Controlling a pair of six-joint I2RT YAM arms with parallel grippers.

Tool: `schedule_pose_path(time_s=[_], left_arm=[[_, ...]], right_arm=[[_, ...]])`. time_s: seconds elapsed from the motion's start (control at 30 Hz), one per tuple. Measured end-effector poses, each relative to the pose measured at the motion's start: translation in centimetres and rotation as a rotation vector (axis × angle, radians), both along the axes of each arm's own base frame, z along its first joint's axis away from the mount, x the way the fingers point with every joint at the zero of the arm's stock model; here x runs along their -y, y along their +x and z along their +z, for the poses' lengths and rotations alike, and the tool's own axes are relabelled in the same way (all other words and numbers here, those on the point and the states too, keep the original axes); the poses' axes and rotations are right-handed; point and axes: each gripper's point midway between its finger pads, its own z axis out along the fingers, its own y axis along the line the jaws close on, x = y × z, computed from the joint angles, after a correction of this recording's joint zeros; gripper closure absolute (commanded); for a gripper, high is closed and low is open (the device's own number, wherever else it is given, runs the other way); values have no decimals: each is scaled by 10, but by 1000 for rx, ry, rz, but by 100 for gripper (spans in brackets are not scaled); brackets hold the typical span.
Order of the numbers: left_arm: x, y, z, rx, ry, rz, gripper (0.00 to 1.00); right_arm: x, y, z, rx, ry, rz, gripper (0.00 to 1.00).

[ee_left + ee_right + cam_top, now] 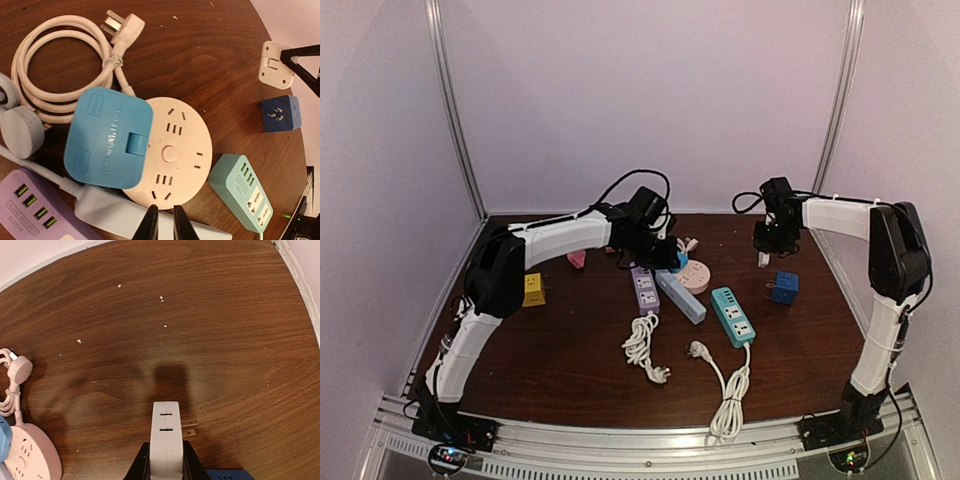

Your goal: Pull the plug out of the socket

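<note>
Blue plug (107,145), a glossy rounded square, sits on the round pink socket (175,150) mid-table.
Left gripper (165,225) hovers near the socket's rim, fingers nearly together and empty; right gripper (166,460) is clamped on a smooth white adapter (165,435) above the wood-grain table (200,315).

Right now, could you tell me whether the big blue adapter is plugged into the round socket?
Seemingly in: the big blue adapter sits flat on the round socket; its prongs are hidden.
</note>
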Motion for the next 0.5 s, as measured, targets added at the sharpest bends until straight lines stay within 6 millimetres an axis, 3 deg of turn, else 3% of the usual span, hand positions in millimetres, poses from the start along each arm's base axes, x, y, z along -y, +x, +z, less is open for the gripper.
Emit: schedule_pose_path(time_s=[0.3,0.5], left_arm=[[-33,38,-2,7,-13,76,84],[-36,51,4,38,-35,89,84]], right_arm=[[8,3,-20,-68,-150,-16,73],[1,7,-33,-95,-186,-2,66]])
